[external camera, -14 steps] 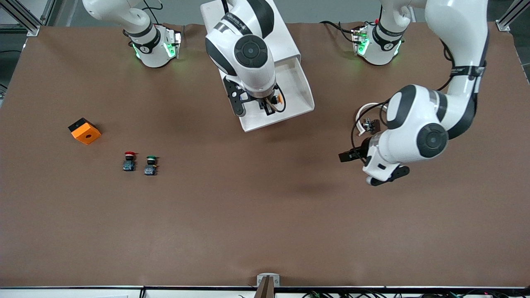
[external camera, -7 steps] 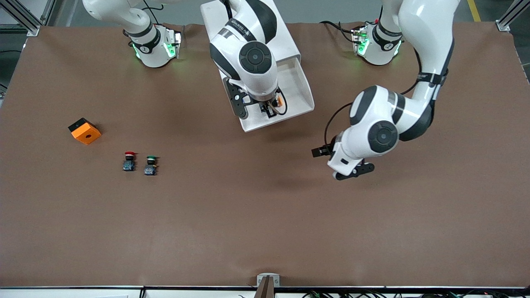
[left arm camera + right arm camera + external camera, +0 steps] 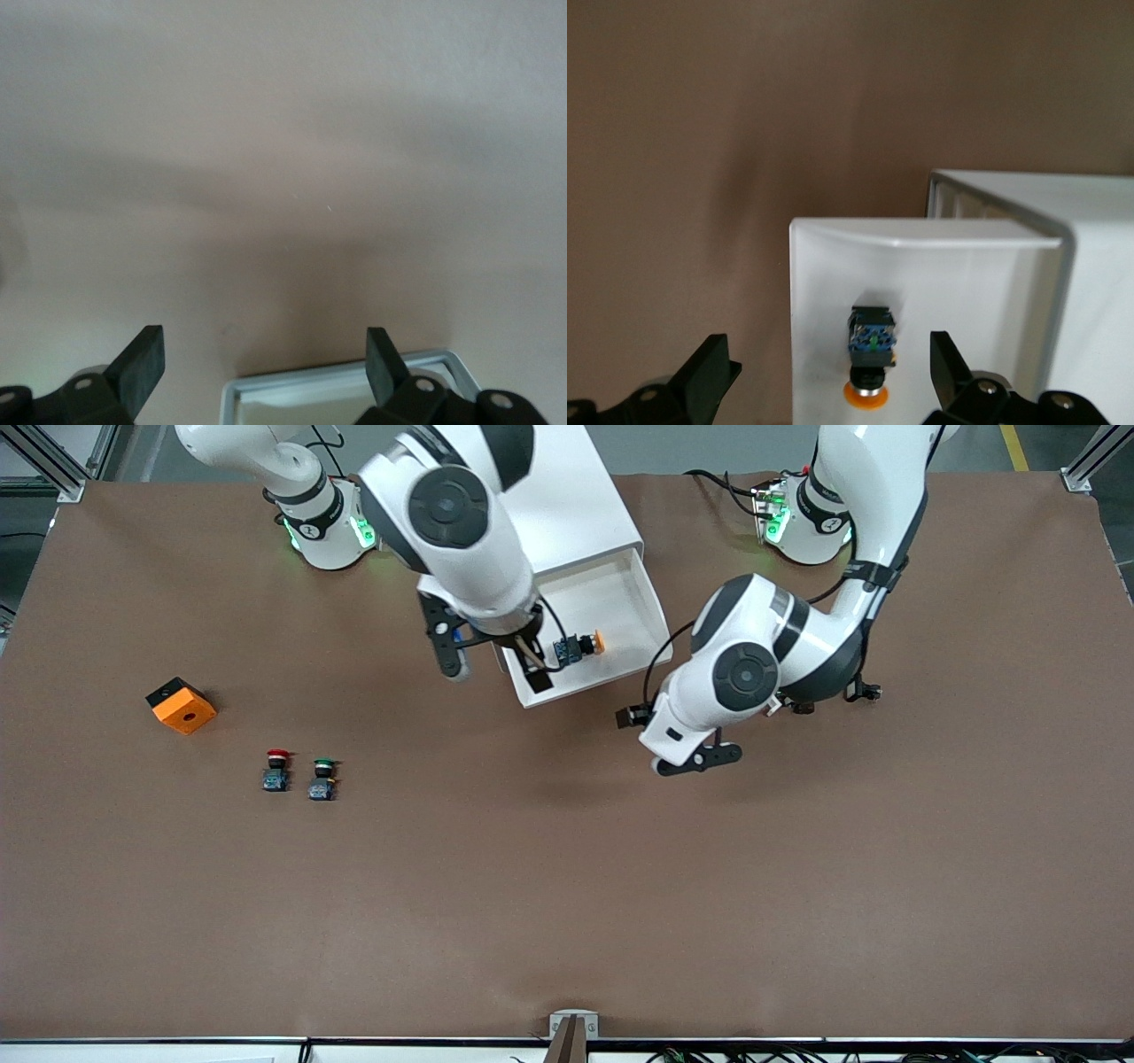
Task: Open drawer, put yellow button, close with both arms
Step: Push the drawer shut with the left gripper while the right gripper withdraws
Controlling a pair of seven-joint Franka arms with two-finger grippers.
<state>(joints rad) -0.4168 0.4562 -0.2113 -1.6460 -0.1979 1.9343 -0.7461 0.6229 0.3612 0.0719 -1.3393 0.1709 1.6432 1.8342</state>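
We see the yellow button (image 3: 580,645) lying in the open drawer (image 3: 640,607). Our right gripper (image 3: 496,662) hangs over the drawer's front corner, fingers wide, empty; our left gripper (image 3: 671,737) hovers beside the drawer, fingers spread, empty

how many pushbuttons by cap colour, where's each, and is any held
yellow button: 1, lying in the open drawer, not held
red-capped button: 1, on the table
green-capped button: 1, on the table beside the red one
total: 3
The right pincer hangs open over the drawer's front edge; the left pincer is open over bare table.
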